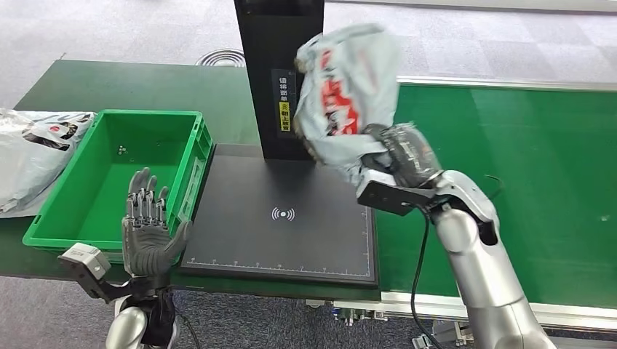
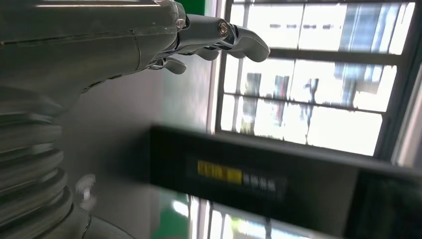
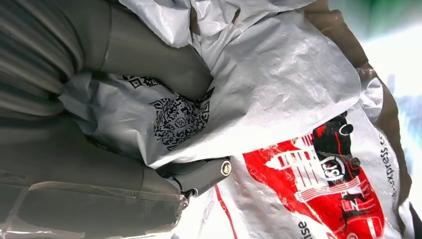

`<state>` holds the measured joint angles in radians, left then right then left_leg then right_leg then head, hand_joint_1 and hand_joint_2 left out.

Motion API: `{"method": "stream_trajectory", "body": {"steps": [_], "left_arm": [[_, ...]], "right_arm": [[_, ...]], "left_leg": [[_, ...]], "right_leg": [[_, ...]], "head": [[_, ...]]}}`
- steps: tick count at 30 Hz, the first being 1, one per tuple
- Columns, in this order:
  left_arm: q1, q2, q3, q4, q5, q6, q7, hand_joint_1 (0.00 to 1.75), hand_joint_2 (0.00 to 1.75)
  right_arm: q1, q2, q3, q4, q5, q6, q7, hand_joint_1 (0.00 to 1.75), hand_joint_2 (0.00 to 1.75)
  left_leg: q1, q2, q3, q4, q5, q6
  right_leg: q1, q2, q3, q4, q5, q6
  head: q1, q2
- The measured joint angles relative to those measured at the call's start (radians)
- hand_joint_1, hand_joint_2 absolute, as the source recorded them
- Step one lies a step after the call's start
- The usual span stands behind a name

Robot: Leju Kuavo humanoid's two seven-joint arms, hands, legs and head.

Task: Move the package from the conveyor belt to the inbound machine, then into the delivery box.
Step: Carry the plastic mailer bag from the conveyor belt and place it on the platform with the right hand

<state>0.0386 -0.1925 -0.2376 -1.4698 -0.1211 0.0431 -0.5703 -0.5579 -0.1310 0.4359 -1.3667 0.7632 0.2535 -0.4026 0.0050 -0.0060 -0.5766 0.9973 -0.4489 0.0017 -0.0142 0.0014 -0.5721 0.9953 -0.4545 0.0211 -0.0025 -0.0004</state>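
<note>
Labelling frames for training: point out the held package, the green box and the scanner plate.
package (image 1: pixel 349 94), head view, red print on its front
green box (image 1: pixel 190 166), head view, right wall
scanner plate (image 1: pixel 247 240), head view, bare black surface

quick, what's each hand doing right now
Left hand: open, fingers spread, holding nothing, raised beside the green bin.
Right hand: closed on the package, lifted above the scanner plate.
</note>
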Motion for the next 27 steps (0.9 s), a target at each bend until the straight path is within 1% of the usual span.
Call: {"method": "stream_trajectory", "body": {"steps": [2, 5, 8, 11, 14, 17, 19, 23, 27], "left_arm": [[0.004, 0.0, 0.011, -0.009, -0.028, 0.042, -0.004, 0.0, 1.75], [0.01, 0.001, 0.02, -0.02, -0.044, 0.064, -0.004, 0.0, 1.75], [0.019, 0.001, 0.029, -0.038, -0.048, 0.083, 0.003, 0.0, 1.75], [0.026, 0.005, 0.04, -0.055, -0.034, 0.086, 0.013, 0.0, 1.75], [0.025, 0.012, 0.042, -0.058, -0.019, 0.09, 0.02, 0.0, 1.75], [0.012, 0.02, 0.037, -0.054, 0.004, 0.1, 0.03, 0.0, 1.75], [-0.001, 0.027, 0.03, -0.049, 0.018, 0.105, 0.035, 0.0, 1.75], [-0.019, 0.042, 0.01, -0.037, 0.041, 0.112, 0.041, 0.0, 1.75], [-0.034, 0.052, -0.007, -0.029, 0.057, 0.112, 0.054, 0.0, 1.75]], "right_arm": [[-0.063, -0.019, 0.105, 0.112, -0.009, 0.049, -0.008, 1.75, 1.75], [-0.132, -0.034, 0.208, 0.221, -0.023, 0.075, -0.012, 1.75, 1.75], [-0.204, -0.05, 0.303, 0.29, -0.063, 0.148, 0.0, 1.75, 1.75], [-0.28, -0.067, 0.41, 0.323, -0.14, 0.224, 0.04, 1.75, 1.75], [-0.353, -0.086, 0.52, 0.331, -0.24, 0.313, 0.1, 1.75, 1.75], [-0.404, -0.116, 0.63, 0.324, -0.403, 0.428, 0.161, 1.75, 1.75], [-0.422, -0.148, 0.69, 0.306, -0.509, 0.478, 0.191, 1.75, 1.75], [-0.456, -0.231, 0.777, 0.232, -0.658, 0.529, 0.24, 1.75, 1.75], [-0.494, -0.313, 0.847, 0.139, -0.764, 0.561, 0.299, 1.75, 1.75]], "left_leg": [[0.0, -0.002, 0.0, 0.0, 0.0, 0.0], [0.0, -0.003, -0.002, 0.0, 0.0, 0.0], [0.001, -0.003, -0.002, 0.0, 0.0, 0.0], [0.0, -0.002, -0.002, 0.001, 0.0, 0.0], [0.0, -0.002, -0.002, 0.001, 0.0, 0.001], [0.0, -0.003, -0.002, 0.001, 0.0, 0.001], [0.0, -0.003, -0.002, 0.001, 0.0, 0.001], [0.0, -0.003, -0.002, 0.002, 0.0, 0.001], [0.0, -0.002, -0.003, 0.002, 0.0, 0.001]], "right_leg": [[0.0, -0.002, 0.0, 0.0, 0.0, 0.0], [0.0, -0.004, -0.001, 0.0, 0.0, 0.0], [-0.001, -0.003, -0.001, 0.0, 0.0, 0.0], [-0.001, -0.002, -0.002, 0.0, 0.0, 0.0], [-0.001, -0.003, -0.002, -0.001, 0.0, 0.0], [-0.001, -0.003, -0.002, -0.001, 0.0, 0.0], [-0.001, -0.003, -0.002, -0.001, 0.0, 0.0], [-0.001, -0.003, -0.002, -0.001, 0.0, 0.001], [-0.001, -0.003, -0.002, -0.001, 0.0, 0.001]], "head": [[0.0, 0.0], [0.0, 0.0], [0.0, 0.0], [0.0, 0.0], [0.0, 0.0], [0.0, 0.0], [0.0, 0.0], [0.0, 0.0], [0.0, 0.0]]}}
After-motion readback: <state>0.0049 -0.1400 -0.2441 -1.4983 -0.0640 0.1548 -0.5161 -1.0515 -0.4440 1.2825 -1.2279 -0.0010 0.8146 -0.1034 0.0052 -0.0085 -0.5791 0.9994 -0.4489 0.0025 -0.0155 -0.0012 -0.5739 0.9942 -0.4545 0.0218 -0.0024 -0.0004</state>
